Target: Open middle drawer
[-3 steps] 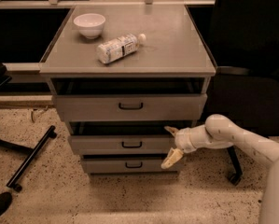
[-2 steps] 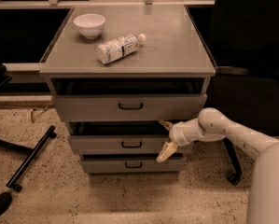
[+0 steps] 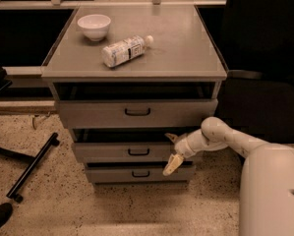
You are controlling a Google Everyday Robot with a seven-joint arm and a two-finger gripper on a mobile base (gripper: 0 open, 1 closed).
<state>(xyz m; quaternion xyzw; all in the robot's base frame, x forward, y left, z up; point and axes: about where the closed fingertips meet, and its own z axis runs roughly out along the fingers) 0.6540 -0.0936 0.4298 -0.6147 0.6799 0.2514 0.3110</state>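
Note:
The grey cabinet has three drawers, each with a small black loop handle. The middle drawer (image 3: 112, 152) sits slightly pulled out, with a dark gap above its front and its handle (image 3: 138, 152) at the centre. The taller top drawer (image 3: 97, 113) and the bottom drawer (image 3: 112, 174) also stand slightly out. My gripper (image 3: 170, 154) is at the right end of the middle drawer's front, to the right of the handle. Its fingers are spread, one tip near the drawer's top edge and the pale lower fingertip (image 3: 171, 166) in front of the bottom drawer. It holds nothing.
A white bowl (image 3: 94, 26) and a plastic bottle (image 3: 126, 49) lying on its side rest on the cabinet top (image 3: 186, 43). A black chair (image 3: 264, 97) stands close on the right. A black chair-base leg (image 3: 31, 168) lies on the speckled floor at left.
My arm has shifted slightly left, keeping the gripper at the right part of the middle drawer's front. The drawers have not visibly moved.

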